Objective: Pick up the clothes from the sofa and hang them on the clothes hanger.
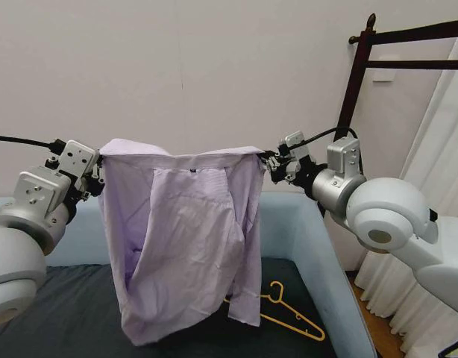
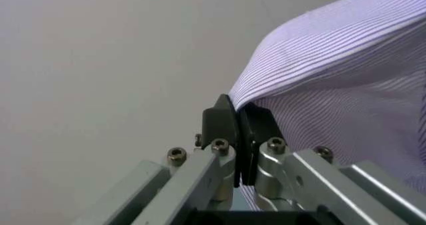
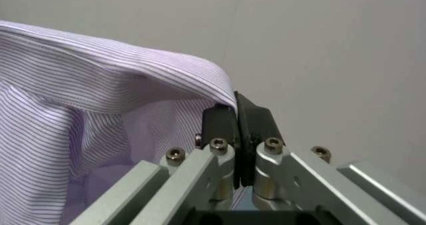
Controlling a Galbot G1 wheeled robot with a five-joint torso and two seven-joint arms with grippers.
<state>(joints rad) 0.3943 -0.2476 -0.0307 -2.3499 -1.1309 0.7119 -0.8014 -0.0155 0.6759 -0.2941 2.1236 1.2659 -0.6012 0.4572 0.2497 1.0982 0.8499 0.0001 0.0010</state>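
**Striped shirt held spread between both grippers above the sofa**

The robot holds a lilac, finely pinstriped cotton shirt (image 1: 186,231) stretched out in the air between its two arms, in front of a plain pale wall. The left gripper (image 1: 99,165) is raised at the shirt's upper left corner. In the left wrist view its black fingers (image 2: 220,122) are clenched together on a fold of the striped fabric, which runs away from the tips. The right gripper (image 1: 266,160) is at about the same height at the upper right corner. The right wrist view shows its black fingers (image 3: 218,122) pinched tight on the shirt's edge in the same way.

Between the two grips the top edge of the shirt runs nearly level, sagging slightly in the middle. The rest hangs down loose in broad folds, with the left side reaching lower than the right. Below it is the light blue upholstered sofa (image 1: 303,224) with a dark seat cushion (image 1: 57,306). Whether the lowest hem touches the cushion cannot be told.

A yellow plastic clothes hanger (image 1: 292,313) lies flat on the cushion, just beside the shirt's lower right hem and partly behind it. A dark wooden clothes stand (image 1: 359,71) rises behind the right arm, next to a white curtain (image 1: 445,149).
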